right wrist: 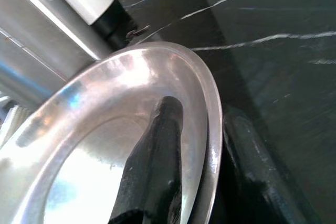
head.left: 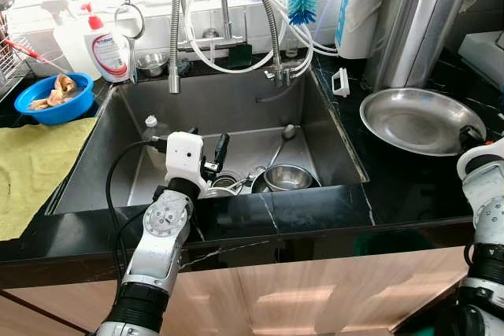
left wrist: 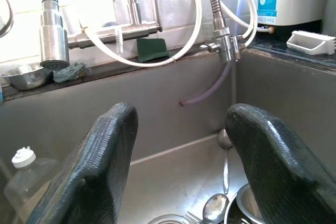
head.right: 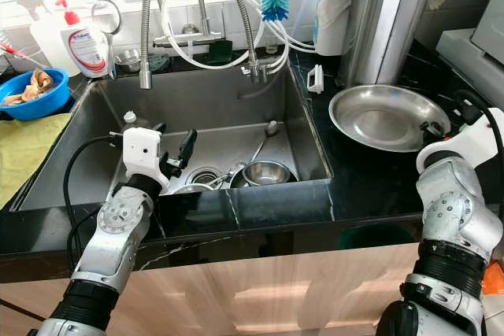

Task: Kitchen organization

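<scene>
Straddling the near right rim of the steel plate (right wrist: 105,129), your right gripper (right wrist: 205,145) has one finger inside and one outside, on the black counter (head.left: 409,186) right of the sink (head.left: 236,108). Your left gripper (left wrist: 181,150) hangs spread apart over the sink's near edge, above a bowl (head.left: 287,176) and spoons (left wrist: 214,207).

Head eyes down over sink (head.left: 236,108); wrists close in

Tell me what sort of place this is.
A home kitchen, most likely: a steel sink holding a bowl and spoons, a pull-down faucet, and a dish soap bottle on a black stone counter.
</scene>
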